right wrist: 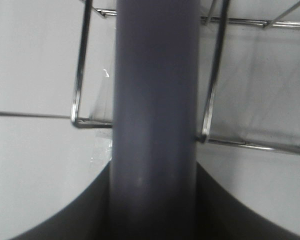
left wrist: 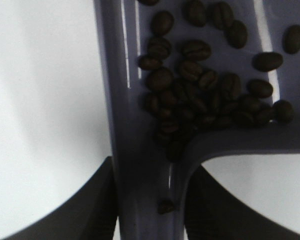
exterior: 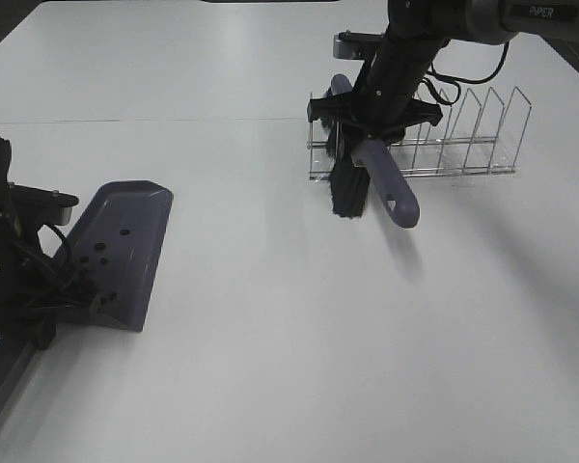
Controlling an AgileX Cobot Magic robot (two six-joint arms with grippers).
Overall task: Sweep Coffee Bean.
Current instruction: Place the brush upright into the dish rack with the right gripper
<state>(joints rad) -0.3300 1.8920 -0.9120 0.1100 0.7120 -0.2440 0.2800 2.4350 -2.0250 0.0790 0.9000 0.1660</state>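
Note:
A grey-purple dustpan lies flat on the white table at the left. Several coffee beans sit in it near its handle end. The left wrist view shows the beans heaped in the corner of the dustpan. My left gripper is shut on the dustpan's handle. My right gripper is shut on the grey handle of a brush. Its black bristles rest on the table at the left end of a wire rack.
The wire rack has several upright dividers and stands at the back right. A seam runs across the white table. The dustpan's handle reaches into the lower left corner.

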